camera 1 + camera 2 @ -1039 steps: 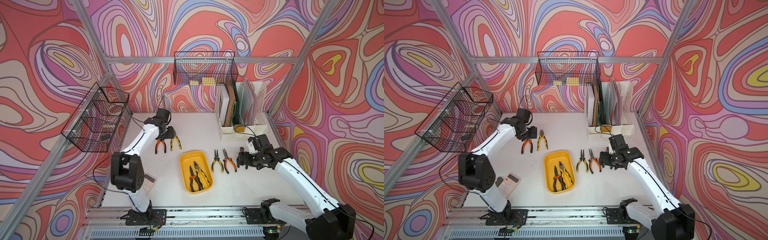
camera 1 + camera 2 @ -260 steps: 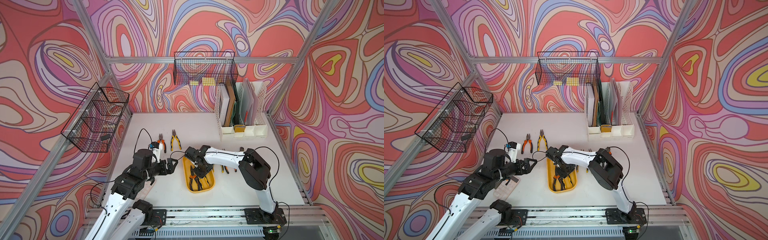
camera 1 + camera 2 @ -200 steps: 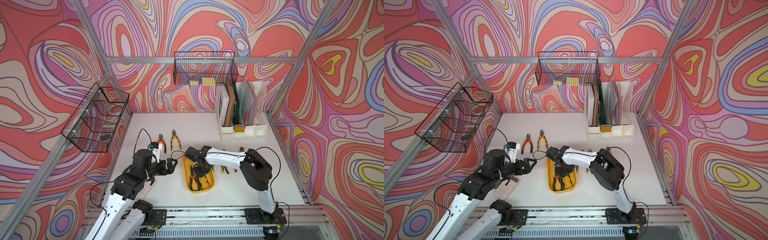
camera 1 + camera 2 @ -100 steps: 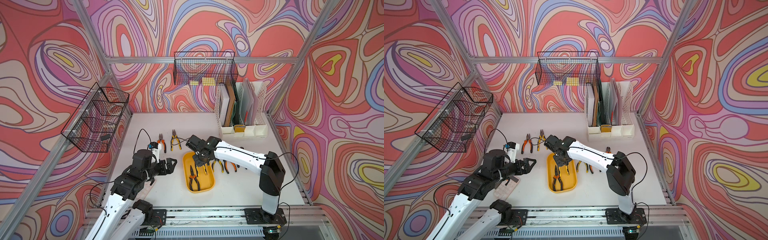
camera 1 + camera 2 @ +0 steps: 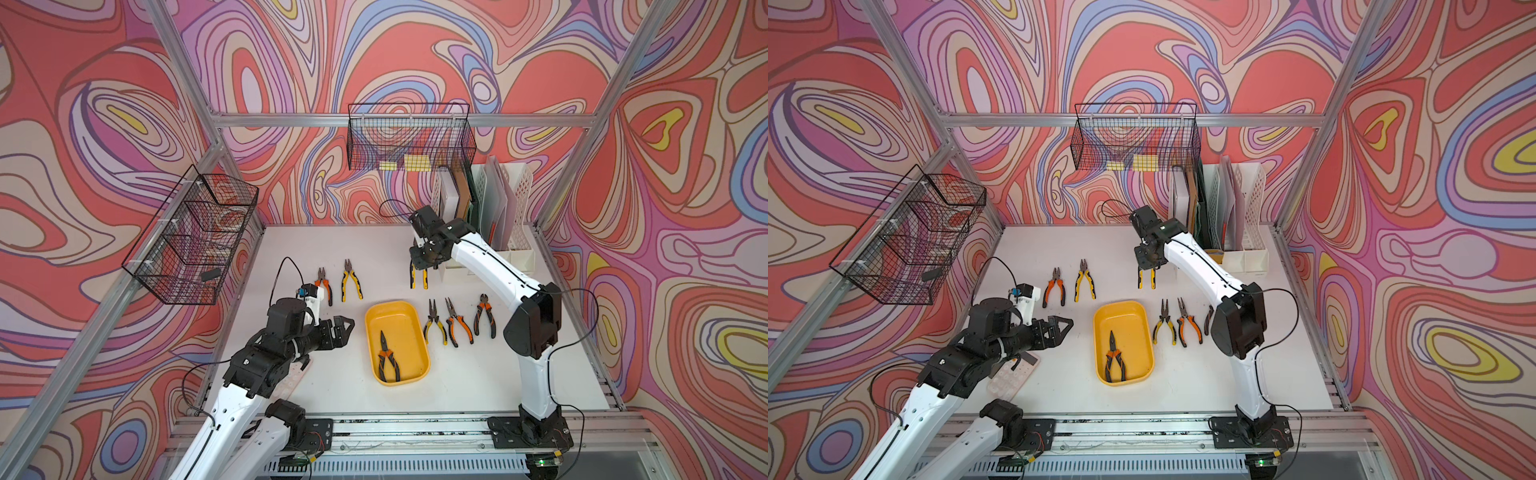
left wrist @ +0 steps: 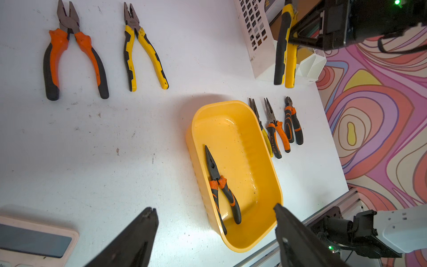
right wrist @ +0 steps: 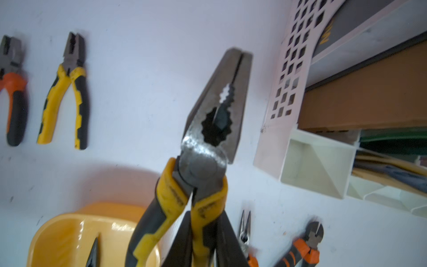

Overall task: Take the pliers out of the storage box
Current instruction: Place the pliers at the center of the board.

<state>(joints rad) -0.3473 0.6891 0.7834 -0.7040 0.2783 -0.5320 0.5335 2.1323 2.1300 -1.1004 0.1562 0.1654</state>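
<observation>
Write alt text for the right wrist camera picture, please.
Yellow-and-black combination pliers, clamped in the fingers of the right gripper, point away over a white table. Behind are the yellow storage box, other pliers lying loose, and a white perforated file rack.

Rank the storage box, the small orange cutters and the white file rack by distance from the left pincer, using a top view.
From the left pincer:
1. storage box, just beside its open tips.
2. orange cutters, past the box, on the robot's right.
3. file rack, back by the wall.
</observation>
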